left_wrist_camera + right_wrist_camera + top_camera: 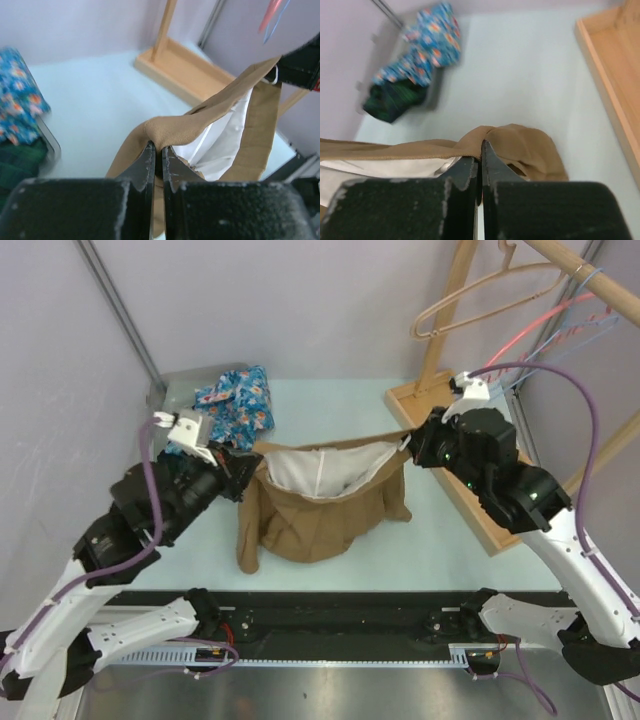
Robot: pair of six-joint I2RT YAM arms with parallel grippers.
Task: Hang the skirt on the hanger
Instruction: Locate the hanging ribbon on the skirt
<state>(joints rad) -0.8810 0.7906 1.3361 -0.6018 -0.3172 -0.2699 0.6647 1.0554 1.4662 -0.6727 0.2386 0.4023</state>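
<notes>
I have the skirt (320,520) slung between both arms over the middle of the worktop (330,400). The left tool (159,150) is pressed together on one end of the waistband (330,447), with a fold of tan cloth pinched between its tips. The right tool (480,149) is pinched on the other end in the same way. Between them the waistband runs left to right and sags a little, so the white lining shows in the open mouth. The lower part of the skirt hangs down and hangs free in the air above the worktop.

The hanger (480,295) hangs from the wooden rail (590,275) at the far right corner. It is higher than the waistband and well apart from it, up and to the right of the right tool. My right arm is clearly the nearer one, and the left arm is on the far side of the skirt from the hanger. As I judge it, the next move has to lower the whole span onto the worktop, toward the front, while the waistband is kept taut. I cannot tell from here how the hanger's bar lines up with the waistband. A heap of patterned cloth (238,400) lies at the far left, away from that path.
</notes>
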